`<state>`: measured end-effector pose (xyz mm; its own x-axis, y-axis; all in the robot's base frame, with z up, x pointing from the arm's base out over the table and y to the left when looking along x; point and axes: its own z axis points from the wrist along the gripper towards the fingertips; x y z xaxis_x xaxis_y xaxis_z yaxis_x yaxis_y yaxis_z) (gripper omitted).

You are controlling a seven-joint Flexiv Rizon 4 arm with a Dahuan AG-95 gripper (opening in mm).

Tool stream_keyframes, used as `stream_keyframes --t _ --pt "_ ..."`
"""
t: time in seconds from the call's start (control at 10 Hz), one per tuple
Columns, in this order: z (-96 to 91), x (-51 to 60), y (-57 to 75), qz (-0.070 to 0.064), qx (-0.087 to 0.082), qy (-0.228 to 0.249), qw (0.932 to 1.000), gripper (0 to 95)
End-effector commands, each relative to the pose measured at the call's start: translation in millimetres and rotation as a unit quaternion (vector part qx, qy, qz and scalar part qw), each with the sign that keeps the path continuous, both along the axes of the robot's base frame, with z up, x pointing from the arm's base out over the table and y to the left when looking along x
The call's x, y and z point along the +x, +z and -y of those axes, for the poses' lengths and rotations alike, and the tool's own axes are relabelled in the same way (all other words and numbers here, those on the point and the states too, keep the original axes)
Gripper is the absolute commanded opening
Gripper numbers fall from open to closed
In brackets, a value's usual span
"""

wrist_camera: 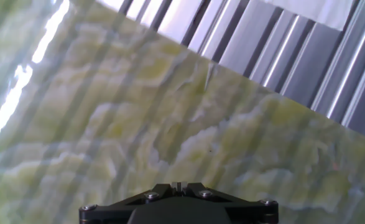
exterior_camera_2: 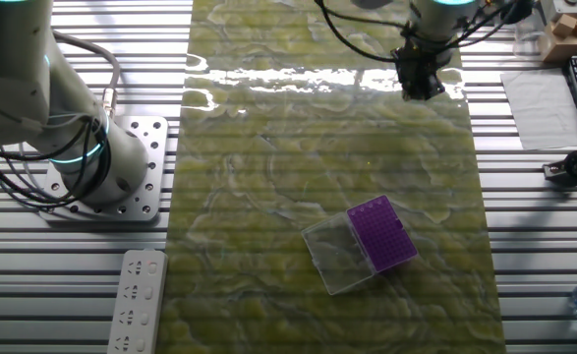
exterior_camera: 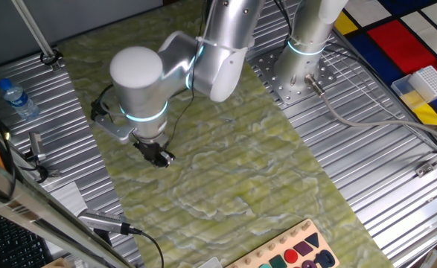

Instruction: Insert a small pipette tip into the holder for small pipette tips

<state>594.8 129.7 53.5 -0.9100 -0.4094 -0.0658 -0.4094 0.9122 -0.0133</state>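
Note:
The holder for small pipette tips (exterior_camera_2: 381, 234) is a flat purple box dotted with holes, lying on the green mat with its clear cover (exterior_camera_2: 335, 258) hinged open beside it. The arm hides it in the first fixed view. My gripper (exterior_camera_2: 423, 87) (exterior_camera: 158, 157) hangs low over the far end of the mat, well away from the holder. In the hand view its fingertips (wrist_camera: 178, 185) meet at the bottom edge, shut, with nothing visibly held. A thin clear sliver (wrist_camera: 208, 73) on the mat near its edge may be a small pipette tip; it is too faint to be sure.
The mat (exterior_camera: 225, 164) lies on a ribbed metal table. A second arm's base (exterior_camera_2: 101, 167) stands beside it. A white gridded rack (exterior_camera: 430, 80) sits at the far right, a water bottle (exterior_camera: 17, 100) at the left, a power strip and a shape board (exterior_camera: 296, 253) near the edges.

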Motion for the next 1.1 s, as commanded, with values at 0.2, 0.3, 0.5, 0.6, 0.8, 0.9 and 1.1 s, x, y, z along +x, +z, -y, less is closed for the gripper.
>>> stream_keyframes --t 0.2,0.3,0.5,0.6,0.8,0.9,1.1 --pt "1.1 5.9 7.6 0.002 -0.001 -0.04 0.9992 0.0" --pt "0.0 12.1 8.4 0.004 0.0 -0.042 0.9991 0.0" --pt "-5.1 34.2 5.9 0.01 0.002 -0.046 0.9989 0.0" --pt "-5.8 36.7 5.3 0.011 0.002 -0.046 0.9989 0.0" --pt "-11.6 53.6 -2.6 0.022 0.005 -0.051 0.9985 0.0" --pt "-14.1 60.3 -6.4 0.035 0.007 -0.053 0.998 0.0" --pt "-18.8 74.1 -9.7 0.049 0.013 -0.056 0.9972 0.0"
